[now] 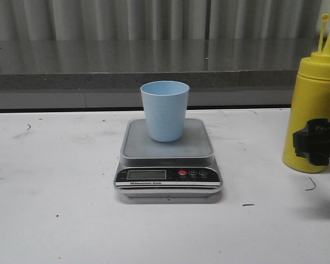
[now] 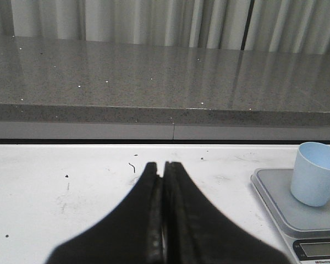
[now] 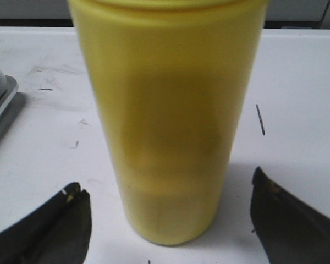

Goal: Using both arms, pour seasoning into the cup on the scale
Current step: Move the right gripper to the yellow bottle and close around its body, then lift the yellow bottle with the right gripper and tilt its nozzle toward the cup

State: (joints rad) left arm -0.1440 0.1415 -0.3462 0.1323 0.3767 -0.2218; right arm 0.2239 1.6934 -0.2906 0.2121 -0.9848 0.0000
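Note:
The pale blue cup [image 1: 164,110] stands upright on the steel platform of the silver-grey scale [image 1: 168,159] at the table's middle. The tall yellow seasoning bottle [image 1: 313,104] stands upright on the table at the far right. My right gripper [image 1: 314,144] is open right in front of the bottle's lower half. In the right wrist view the bottle [image 3: 168,115] stands between the spread fingers [image 3: 71,220], which do not touch it. My left gripper [image 2: 164,168] is shut and empty over bare table, left of the scale [image 2: 297,212] and cup [image 2: 315,173]; it is out of the front view.
A grey stone ledge [image 1: 99,63] with pale curtains behind it runs along the back of the white table [image 1: 55,209]. The table carries small dark scuff marks.

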